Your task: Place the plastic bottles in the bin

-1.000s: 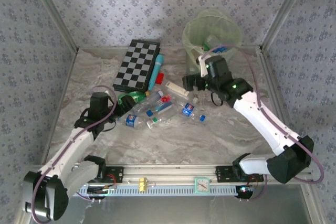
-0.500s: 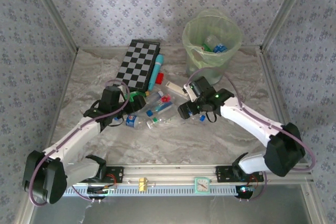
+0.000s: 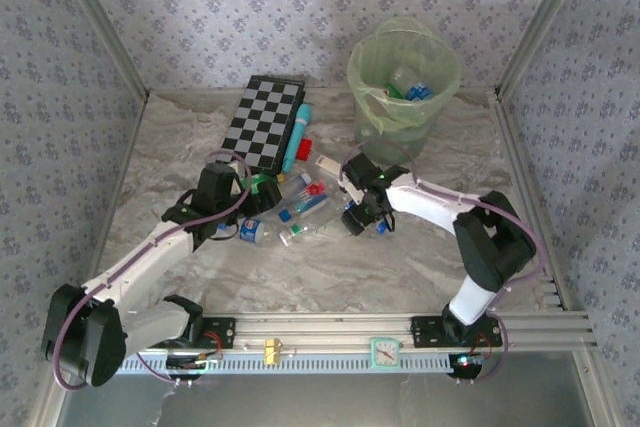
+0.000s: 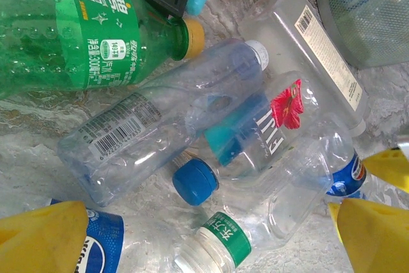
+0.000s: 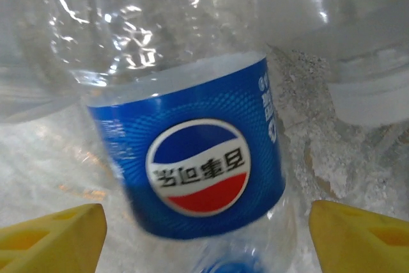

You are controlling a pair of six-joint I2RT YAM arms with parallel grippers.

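Step in hand: picking up another bottle for the bin. My right gripper (image 5: pixel 204 212) is down over the Pepsi-label bottle (image 5: pixel 198 177), just right of centre in the overhead view. Its yellow fingers stand apart on either side of the body with a gap at each flank, so nothing is grasped yet.

My left gripper (image 4: pixel 211 212) hangs fully spread, empty, over the left side of the heap of plastic bottles (image 3: pixel 300 209) at mid-frame.

The bin (image 3: pixel 375 112) stands in the upper right of the overhead frame, right beside the heap, with a few bottles already inside.

Next move, as I judge it: bring the right fingers in across the label band, lift clear of the neighbouring bottles, carry to the upper right and let go above the rim. Thin walls will likely dent and may slip, so the squeeze should be centred.

Materials:
- Pepsi-label bottle: clear, thin, glossy, crinkled plastic lying on its side, with a smooth blue wrap label.
- Green bottle (image 4: pixel 70 36), upper left of the left wrist view: tinted, dimpled, with a yellowish cap.
- Flower-print bottle (image 4: pixel 268 132): clear and squarish.
- Loose-looking blue cap (image 4: pixel 195 181): ribbed and round. I cannot tell whether it sits on a bottle.
- Bin: pale green and translucent, lined with a filmy bag.
- Table (image 3: pixel 400 267): matte, marbled grey.
- The checkerboard (image 3: pixel 262 125) and cyan tube (image 3: pixel 297 137) lie beside the heap and are not mine to move.
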